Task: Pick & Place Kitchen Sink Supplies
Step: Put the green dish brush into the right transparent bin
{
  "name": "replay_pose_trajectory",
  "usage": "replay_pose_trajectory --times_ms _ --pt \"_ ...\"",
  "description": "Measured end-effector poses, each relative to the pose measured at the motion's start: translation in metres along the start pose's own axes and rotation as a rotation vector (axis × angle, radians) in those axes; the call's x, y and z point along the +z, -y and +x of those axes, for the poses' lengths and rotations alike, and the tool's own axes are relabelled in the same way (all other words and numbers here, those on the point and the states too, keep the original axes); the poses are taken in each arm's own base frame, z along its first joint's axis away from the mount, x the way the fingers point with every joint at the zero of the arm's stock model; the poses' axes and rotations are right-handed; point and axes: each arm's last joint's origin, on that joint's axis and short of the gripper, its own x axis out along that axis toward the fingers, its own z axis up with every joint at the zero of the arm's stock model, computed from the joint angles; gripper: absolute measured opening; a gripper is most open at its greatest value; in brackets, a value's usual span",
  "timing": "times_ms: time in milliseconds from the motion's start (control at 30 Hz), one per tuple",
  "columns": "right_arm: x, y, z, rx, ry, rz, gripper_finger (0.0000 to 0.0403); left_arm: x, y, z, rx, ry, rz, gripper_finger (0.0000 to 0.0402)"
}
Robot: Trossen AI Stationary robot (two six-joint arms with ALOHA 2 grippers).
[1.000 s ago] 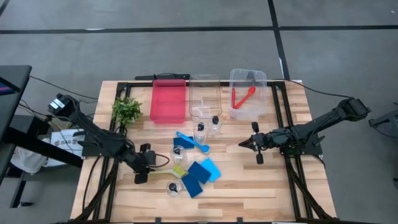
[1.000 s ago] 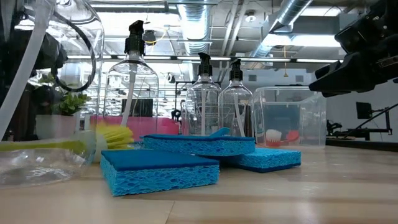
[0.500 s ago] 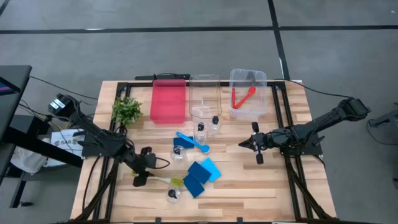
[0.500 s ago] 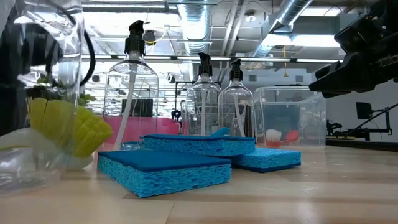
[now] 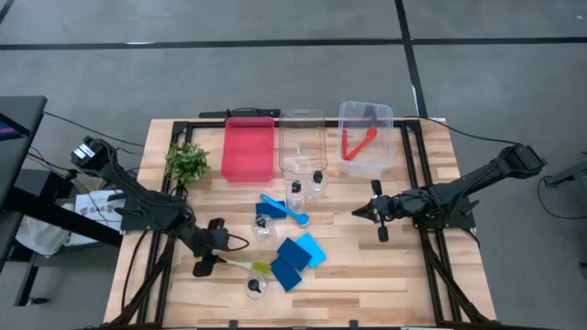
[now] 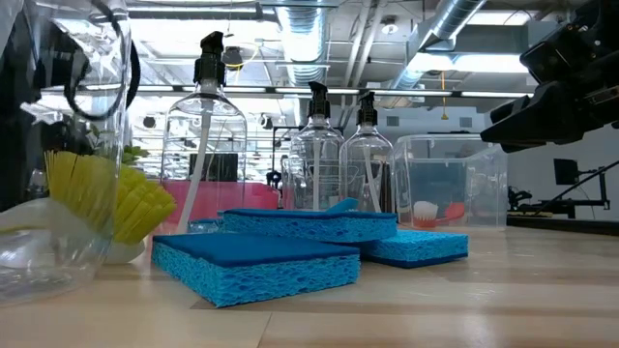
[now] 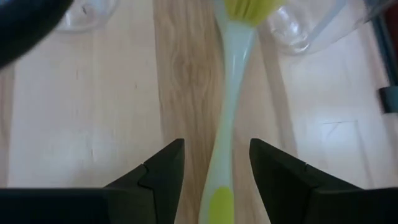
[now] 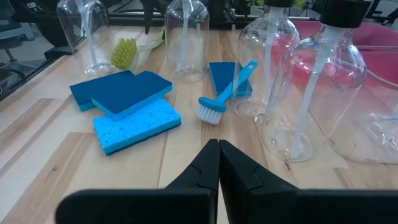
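A yellow-green brush [image 5: 240, 266] lies flat on the table near the near edge. Its pale handle [image 7: 224, 155] runs between the fingers of my open left gripper [image 7: 217, 146] [image 5: 209, 249], which stand on either side without touching it. Its bristle head [image 6: 106, 198] points toward the blue sponges [image 5: 298, 257], which lie in an overlapping pile. A blue brush [image 5: 282, 209] lies among several clear black-capped bottles [image 5: 295, 194]. One more bottle [image 5: 255, 286] sits by the yellow-green head. A red brush [image 5: 358, 145] lies in a clear bin. My right gripper [image 5: 376, 215] hovers shut right of the supplies.
A red tray [image 5: 249, 148] and two clear bins [image 5: 301, 142] stand along the far edge, with a small leafy plant [image 5: 187, 162] at far left. Bare wood lies between the sponges and my right gripper, and along the near edge on the right.
My left gripper has moved a little toward the near edge. The yellow-green brush has slid toward the near edge with it and now lies straighter, its head beside the sponges. The nearest bottle and the front sponge have been nudged toward the near edge.
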Motion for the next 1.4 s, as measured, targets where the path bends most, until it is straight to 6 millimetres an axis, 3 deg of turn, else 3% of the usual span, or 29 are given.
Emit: replay_pose_trajectory --times_ms 533,733,1133,1400 --pt "0.0 0.0 0.0 0.0 0.0 0.0 0.0001 -0.008 -0.001 0.032 0.074 -0.092 -0.013 0.0206" --pt "0.0 0.0 0.0 -0.001 0.0 0.0 0.0001 -0.01 -0.002 0.031 0.085 -0.099 -0.012 0.017" --pt "0.0 0.0 0.0 -0.001 0.0 0.0 0.0001 -0.011 -0.003 0.03 0.08 -0.119 -0.016 0.0048" --pt "0.0 0.0 0.0 0.0 0.0 0.0 0.0001 -0.011 -0.003 0.013 0.02 -0.117 0.02 0.0058"
